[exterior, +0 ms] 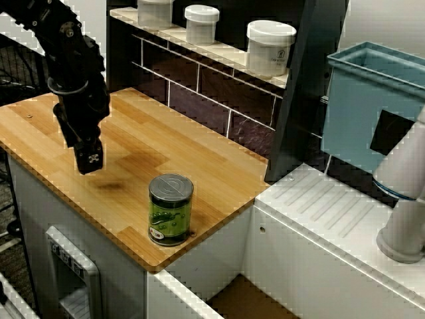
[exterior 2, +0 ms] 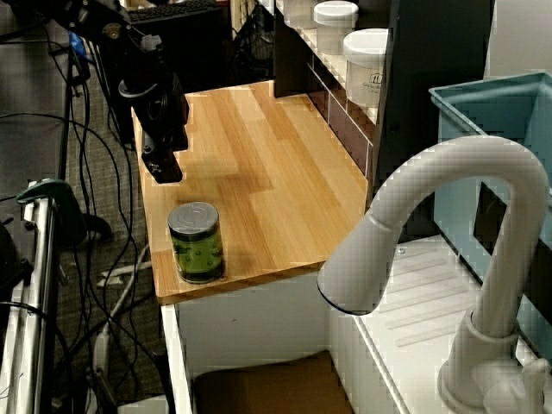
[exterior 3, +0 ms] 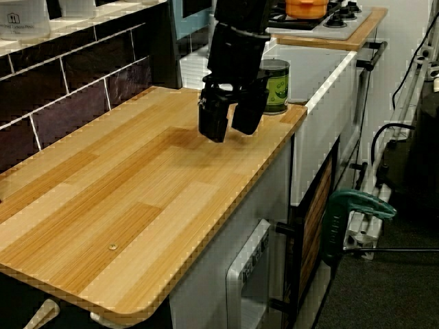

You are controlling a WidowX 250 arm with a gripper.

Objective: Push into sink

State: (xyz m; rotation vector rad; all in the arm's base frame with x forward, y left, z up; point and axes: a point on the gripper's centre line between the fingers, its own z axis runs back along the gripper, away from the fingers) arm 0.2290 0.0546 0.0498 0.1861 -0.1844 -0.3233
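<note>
Counter [exterior: 139,143]: light wood planks, smooth w/ slight sheen. Can [exterior: 170,209]: dull grey metal lid, glossy green paper label. Sink [exterior: 279,266]: smooth white walls, ridged drainboard, brown matt floor. Jars [exterior: 269,46]: white plastic. Gripper [exterior 3: 230,127]: matt black.

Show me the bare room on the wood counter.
The counter is bare between the gripper and the tiled backsplash, and behind the arm. The only crowding is the green can at the front corner above the sink.
</note>
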